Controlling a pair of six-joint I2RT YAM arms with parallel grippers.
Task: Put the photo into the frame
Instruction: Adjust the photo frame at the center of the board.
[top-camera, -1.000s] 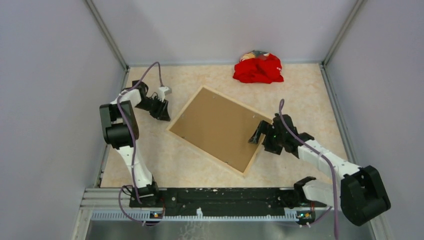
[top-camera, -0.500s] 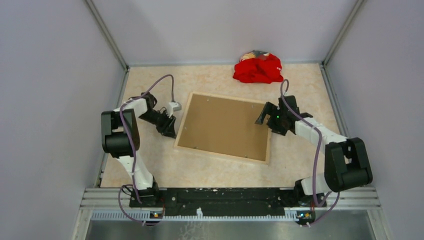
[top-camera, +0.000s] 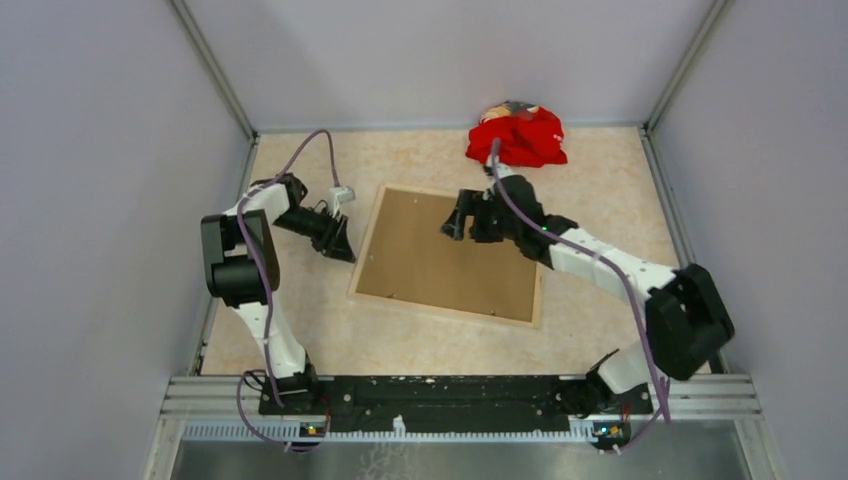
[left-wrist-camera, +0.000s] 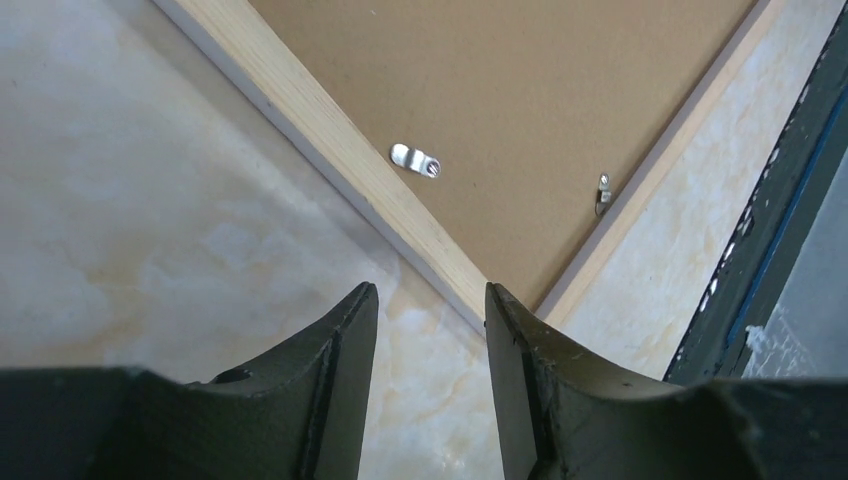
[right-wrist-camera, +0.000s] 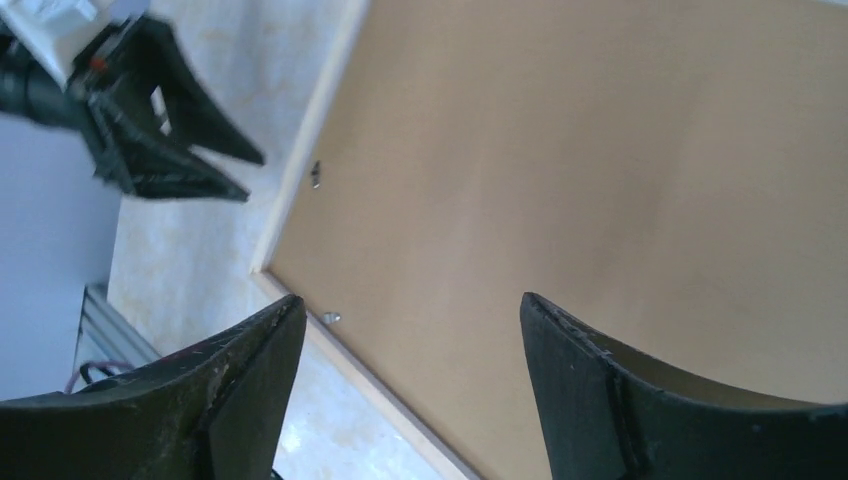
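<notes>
Hovering over the backing board (top-camera: 440, 260), the right gripper (top-camera: 458, 222) has its jaws spread wide and empty. The left gripper (top-camera: 343, 245), partly apart and holding nothing, sits just beside the frame's (top-camera: 440, 310) left rail. Count: one frame, back-up mid-table; one board inside it; four metal clips (left-wrist-camera: 414, 159) visible; one red cloth (top-camera: 517, 138) at the far edge.

Left pincer (top-camera: 343, 250) part-open, angled down — right pincer (top-camera: 457, 224) spread wide.
</notes>
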